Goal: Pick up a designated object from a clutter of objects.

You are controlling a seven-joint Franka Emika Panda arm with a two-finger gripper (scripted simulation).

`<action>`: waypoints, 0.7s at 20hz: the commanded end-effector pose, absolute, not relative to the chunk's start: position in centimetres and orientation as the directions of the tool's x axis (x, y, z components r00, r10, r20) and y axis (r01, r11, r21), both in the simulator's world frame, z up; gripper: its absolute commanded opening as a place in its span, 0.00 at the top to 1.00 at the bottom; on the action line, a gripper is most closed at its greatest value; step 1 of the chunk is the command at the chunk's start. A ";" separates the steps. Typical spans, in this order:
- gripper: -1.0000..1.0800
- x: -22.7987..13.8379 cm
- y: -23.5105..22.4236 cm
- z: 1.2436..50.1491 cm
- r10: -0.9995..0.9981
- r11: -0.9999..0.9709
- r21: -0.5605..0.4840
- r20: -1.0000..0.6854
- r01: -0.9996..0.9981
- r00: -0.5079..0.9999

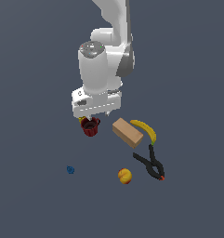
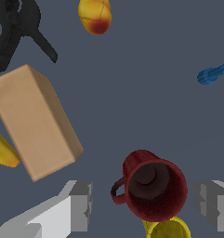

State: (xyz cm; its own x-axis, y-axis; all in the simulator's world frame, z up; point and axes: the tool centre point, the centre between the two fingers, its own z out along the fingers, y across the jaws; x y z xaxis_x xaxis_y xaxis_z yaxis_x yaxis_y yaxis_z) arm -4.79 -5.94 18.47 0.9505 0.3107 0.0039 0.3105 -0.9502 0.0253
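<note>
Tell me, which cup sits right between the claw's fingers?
The dark red mug with the loop handle. It sits between the open claw's fingers; the smaller yellow cup only peeks out beside it.

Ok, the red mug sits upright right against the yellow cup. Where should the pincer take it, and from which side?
From above, across the red mug body. It stands upright, the open pincer already straddles it, and the yellow cup lies off the closing line.
</note>
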 end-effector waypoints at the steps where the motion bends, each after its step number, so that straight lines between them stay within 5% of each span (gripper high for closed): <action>1: 0.19 -5.7 -6.5 17.0 0.363 -0.931 0.032 0.010 0.363 0.932; 14: 0.19 -10.4 -8.6 11.6 0.577 -0.816 0.068 0.027 0.574 0.817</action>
